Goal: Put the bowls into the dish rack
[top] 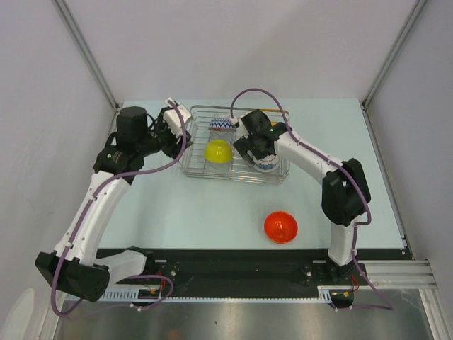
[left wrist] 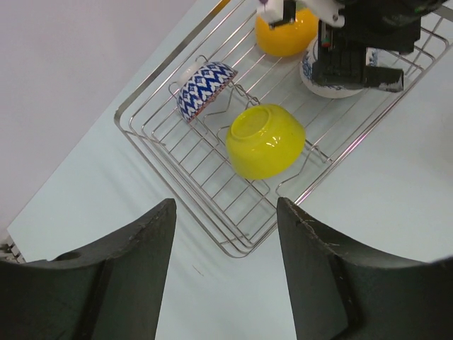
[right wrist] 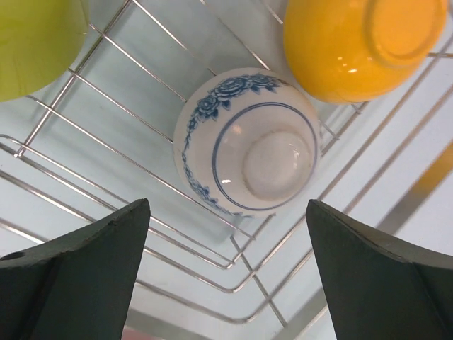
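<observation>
Right gripper (right wrist: 228,234), spread and empty, is hovering over the white-and-blue bowl (right wrist: 248,152) in the dish rack (top: 195,170), while the red bowl (top: 281,227) is sitting outside it, probably mouth-up, back toward that arm's base, far from the empty, part-open left gripper (left wrist: 226,212).

pale blue table (top: 212,212), white walls (top: 233,49)

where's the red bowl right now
In the top view the red bowl sits on the table, right of centre, outside the dish rack and nearer the arm bases, just left of the right arm.
</observation>
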You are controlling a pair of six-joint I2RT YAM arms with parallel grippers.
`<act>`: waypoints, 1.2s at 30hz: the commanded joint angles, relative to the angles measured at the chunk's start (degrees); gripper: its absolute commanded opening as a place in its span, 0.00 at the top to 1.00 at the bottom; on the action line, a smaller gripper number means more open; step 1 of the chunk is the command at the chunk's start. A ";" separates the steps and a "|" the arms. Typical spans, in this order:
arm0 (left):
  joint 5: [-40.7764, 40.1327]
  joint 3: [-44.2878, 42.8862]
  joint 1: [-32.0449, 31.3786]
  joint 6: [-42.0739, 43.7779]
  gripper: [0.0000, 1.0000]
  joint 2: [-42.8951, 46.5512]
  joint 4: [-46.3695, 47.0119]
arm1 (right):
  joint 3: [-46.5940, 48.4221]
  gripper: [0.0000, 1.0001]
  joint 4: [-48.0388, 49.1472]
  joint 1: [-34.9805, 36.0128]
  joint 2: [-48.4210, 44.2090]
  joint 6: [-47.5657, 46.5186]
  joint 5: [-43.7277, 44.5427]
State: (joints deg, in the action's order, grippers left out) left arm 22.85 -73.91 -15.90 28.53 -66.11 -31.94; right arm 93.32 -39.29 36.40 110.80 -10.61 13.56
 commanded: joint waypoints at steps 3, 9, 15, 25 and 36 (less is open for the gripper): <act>5.44 -3.78 -0.53 0.91 0.36 -1.65 -0.66 | 4.32 0.03 -4.39 -2.47 -5.94 -1.08 -3.80; 10.46 -3.26 -7.90 3.81 0.42 -5.43 -3.65 | 5.38 0.04 -5.71 -8.53 -12.97 -0.11 -10.91; 4.66 -0.62 -21.35 4.07 0.38 -13.15 -2.16 | -0.15 0.04 -3.78 -19.50 -22.64 0.77 -17.86; 4.39 -9.58 -33.22 -0.75 0.40 -34.15 -7.95 | -13.42 0.05 -2.81 -35.69 -37.05 -0.81 -26.04; 5.63 -13.80 -39.64 -3.31 0.34 -43.13 -7.70 | -20.10 0.05 -4.13 -40.62 -46.02 -2.13 -30.43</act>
State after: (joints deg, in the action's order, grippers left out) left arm 27.09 -83.92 -54.43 26.94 -106.61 -39.86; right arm 74.52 -43.18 -3.66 67.99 -11.73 -13.63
